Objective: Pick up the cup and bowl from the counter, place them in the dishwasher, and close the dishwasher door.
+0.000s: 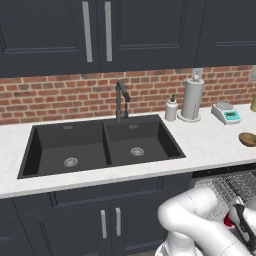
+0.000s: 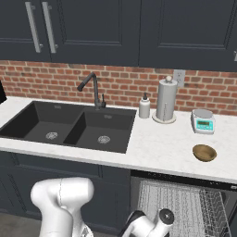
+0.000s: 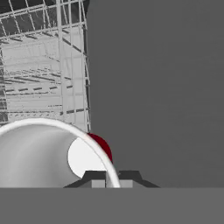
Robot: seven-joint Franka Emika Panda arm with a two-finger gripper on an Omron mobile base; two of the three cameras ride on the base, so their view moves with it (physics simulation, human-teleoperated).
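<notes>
Jaws closed on the cup (image 3: 101,146): the gripper (image 3: 112,178) holds it by the rim, with one finger on each side of the white edge, and a bit of the red wall shows behind that rim in the hand view. From the left base view the cup is a small red spot low at the right, just in front of the wire rack (image 1: 227,187) of the open dishwasher (image 2: 183,206). In the hand view the rack is at the upper left and the flat grey dishwasher door (image 3: 157,87) lies under the cup. I judge that the first placing step is in hand. Next the cup needs to go over the rack and down before release. The bowl (image 2: 204,152) is waiting on the worktop (image 2: 157,143), near the small scale (image 2: 202,121).
</notes>
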